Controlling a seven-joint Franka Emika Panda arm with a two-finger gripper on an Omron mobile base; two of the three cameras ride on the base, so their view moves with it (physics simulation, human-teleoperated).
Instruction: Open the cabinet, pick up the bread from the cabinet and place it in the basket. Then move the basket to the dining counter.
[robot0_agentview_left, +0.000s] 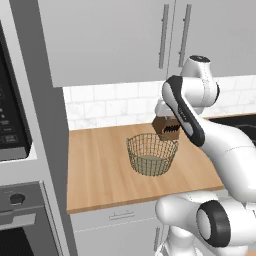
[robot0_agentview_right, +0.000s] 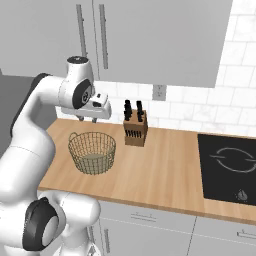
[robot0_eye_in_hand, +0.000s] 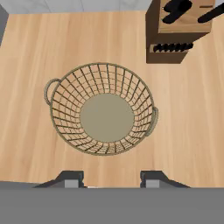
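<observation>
The cabinet (robot0_agentview_left: 110, 40) hangs above the worktop, and both grey doors (robot0_agentview_right: 150, 35) with their long bar handles are shut. The bread is hidden. The tan wire basket (robot0_agentview_left: 150, 150) stands empty on the wood worktop, also seen as the basket (robot0_agentview_right: 92, 147) from the right. My gripper (robot0_agentview_right: 87, 119) hovers above the basket's front side, pointing down. In the hand view the gripper (robot0_eye_in_hand: 113, 180) is open with nothing between its fingertips, and the basket (robot0_eye_in_hand: 65, 105) lies just ahead of them. The dining counter is out of view.
A wooden knife block (robot0_agentview_right: 135, 131) with black handles stands just behind and to the right of the basket, near the tile backsplash. A black cooktop (robot0_agentview_right: 227, 167) lies at the right. A tall oven column (robot0_agentview_left: 20, 150) bounds the worktop on the left.
</observation>
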